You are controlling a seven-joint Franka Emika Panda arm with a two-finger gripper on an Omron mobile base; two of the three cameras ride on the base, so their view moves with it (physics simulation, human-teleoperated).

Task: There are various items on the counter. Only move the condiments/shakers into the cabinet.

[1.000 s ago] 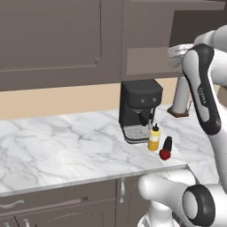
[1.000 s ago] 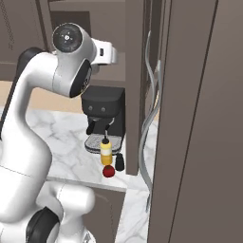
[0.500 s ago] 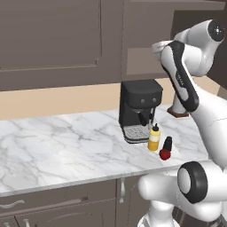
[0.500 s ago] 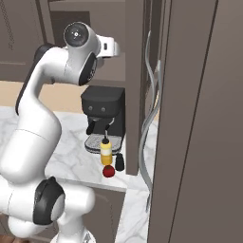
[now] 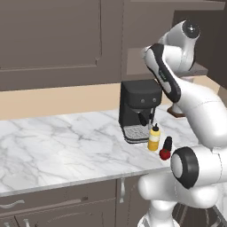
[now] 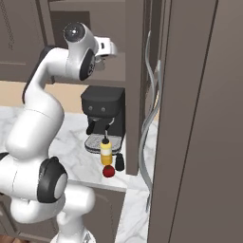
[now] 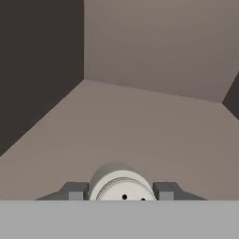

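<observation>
Now, as seen at this moment:
Gripper [image 7: 120, 190]: closed on the grey shaker [image 7: 120, 183], one dark finger pressed to each side of it; raised up at cabinet height in the right base view [image 6: 100, 57], the hand's far end hidden behind the arm in the left base view.
Grey shaker: sat between the fingertips [image 7: 74, 190], pale perforated top turned toward the hand camera, just over the shelf; touching the shelf or not, could not tell.
Cabinet [image 7: 140, 56]: dark brown, open; flat brown shelf [image 7: 140, 126] stretched ahead of the hand, dark side wall on the left of the hand view, back wall beyond.
Yellow squeeze bottle [image 5: 154, 137]: stood upright on the counter [image 5: 62, 146], dark nozzle up, just in front of the coffee machine's drip tray; seen likewise from the right [image 6: 106, 152].
Dark bottle [image 5: 167, 143]: upright, just beside the yellow one, toward the counter's end; from the right [image 6: 120, 162] close to the tall dark panel.
Red fruit [image 5: 164, 154]: small, round, at the counter's front edge, just before the dark bottle, touching or nearly so; from the right [image 6: 108, 171].
Coffee machine [image 5: 138, 108]: black, against the back wall, behind the bottles.
Counter: white marble with grey veins, over brown drawers [image 5: 53, 206] with handles.
</observation>
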